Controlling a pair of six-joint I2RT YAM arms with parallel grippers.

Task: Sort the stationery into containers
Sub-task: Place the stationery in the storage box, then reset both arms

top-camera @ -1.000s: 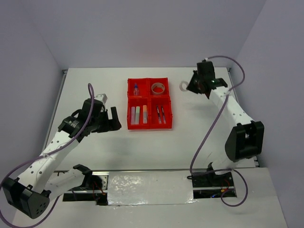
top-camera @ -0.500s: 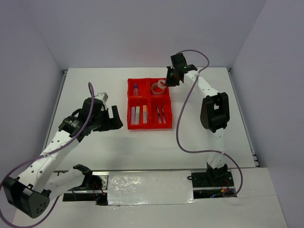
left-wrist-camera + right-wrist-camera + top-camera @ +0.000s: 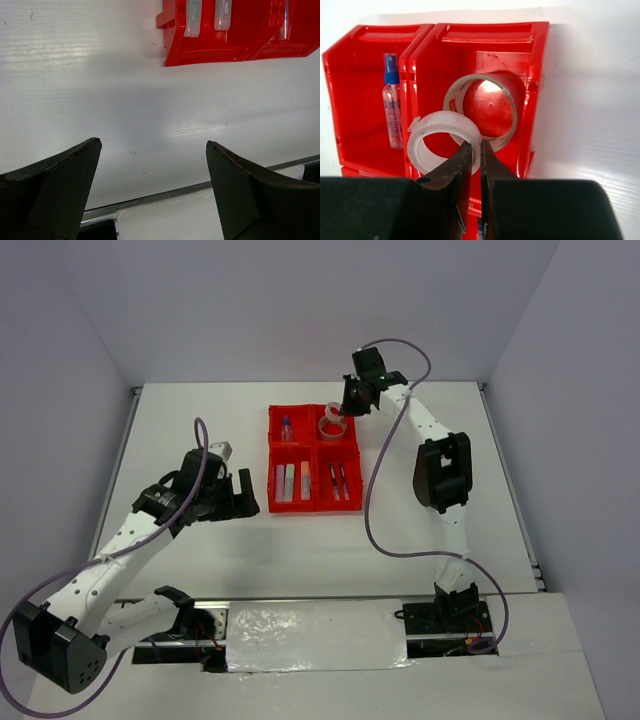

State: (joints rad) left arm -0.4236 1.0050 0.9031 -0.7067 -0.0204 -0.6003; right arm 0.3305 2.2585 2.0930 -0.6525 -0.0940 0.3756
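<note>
On the white table (image 3: pixel 300 550), right fingers (image 3: pixel 457 175) pinch a translucent white ring (image 3: pixel 440 118) above the red tray (image 3: pixel 355 100); left fingers (image 3: pixel 55 185) spread.

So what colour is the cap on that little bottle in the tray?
The cap is blue, best seen in the right wrist view.

Our R arm stretches over the red tray (image 3: pixel 272 470), far-right compartment, right gripper (image 3: pixel 475 145) nipped onto the white ring (image 3: pixel 440 120); L arm bent left of tray, left gripper (image 3: pixel 152 145) w/ jaws wide apart.
</note>
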